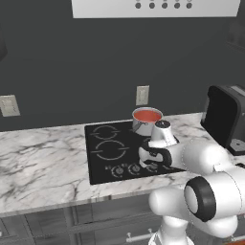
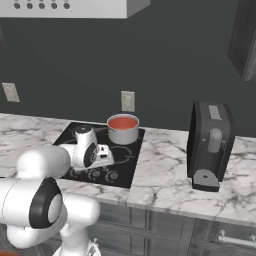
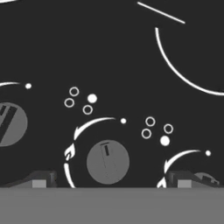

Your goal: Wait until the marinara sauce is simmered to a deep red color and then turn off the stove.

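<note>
Marble counter [image 1: 43, 162] runs across the lower half of both base views, backed by a dark wall, and the stove [image 1: 103, 162] is set flush into it as a flat black glass panel. Nearest the camera, low in the left base view, the gripper [image 3: 109, 181] hangs over the front edge of that glass with its jaws spread wide and nothing between them; in the hand view the two dark fingertips [image 3: 39, 179] stand at the bottom corners, well apart. Between them, at lower centre of the hand view, sits a round grey knob [image 3: 107, 162] with a dark pointer line and a white arc and flame mark around it; another knob [image 3: 11, 123] shows at the left edge. The knob looks small, rigid and smooth, so I judge it best pinched across its sides and turned, with slipping on the slick rim the main worry. It should take little force and will not lift, only rotate. Farther back, on the rear right burner at centre of the left base view, a shiny steel saucepan [image 1: 142, 125] holds the marinara sauce [image 1: 147, 116], a smooth orange-red disc, not clearly deep red. Beyond, a black appliance [image 2: 210, 145] stands on the counter at right of the right base view.
</note>
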Controlling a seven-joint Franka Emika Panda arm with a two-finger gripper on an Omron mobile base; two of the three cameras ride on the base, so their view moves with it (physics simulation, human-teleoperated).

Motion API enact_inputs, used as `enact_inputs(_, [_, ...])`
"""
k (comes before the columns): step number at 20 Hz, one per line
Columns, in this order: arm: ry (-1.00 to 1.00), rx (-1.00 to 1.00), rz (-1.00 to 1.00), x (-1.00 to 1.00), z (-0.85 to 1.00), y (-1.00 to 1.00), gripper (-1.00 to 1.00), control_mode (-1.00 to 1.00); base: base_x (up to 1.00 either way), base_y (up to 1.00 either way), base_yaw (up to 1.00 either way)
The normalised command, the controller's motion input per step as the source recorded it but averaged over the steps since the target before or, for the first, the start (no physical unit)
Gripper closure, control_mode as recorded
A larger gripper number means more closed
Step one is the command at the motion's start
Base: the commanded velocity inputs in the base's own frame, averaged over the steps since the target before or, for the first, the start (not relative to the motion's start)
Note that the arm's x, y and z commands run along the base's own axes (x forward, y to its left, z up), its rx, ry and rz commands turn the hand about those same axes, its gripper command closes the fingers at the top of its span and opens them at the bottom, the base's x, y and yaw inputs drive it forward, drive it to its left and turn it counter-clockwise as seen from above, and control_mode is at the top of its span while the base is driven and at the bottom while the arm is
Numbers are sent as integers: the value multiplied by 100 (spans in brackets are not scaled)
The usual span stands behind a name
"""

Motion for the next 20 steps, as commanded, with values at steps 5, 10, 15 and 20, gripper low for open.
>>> enact_inputs(5, [0,0,0,0,-22,-16,-100,-100,0,0,0])
enact_inputs(10, [2,0,0,0,0,0,-100,-100,0,0,0])
enact_inputs(15, [3,0,0,0,-7,11,-100,-100,0,0,0])
enact_inputs(20, [6,0,0,0,-14,9,-100,-100,0,0,0])
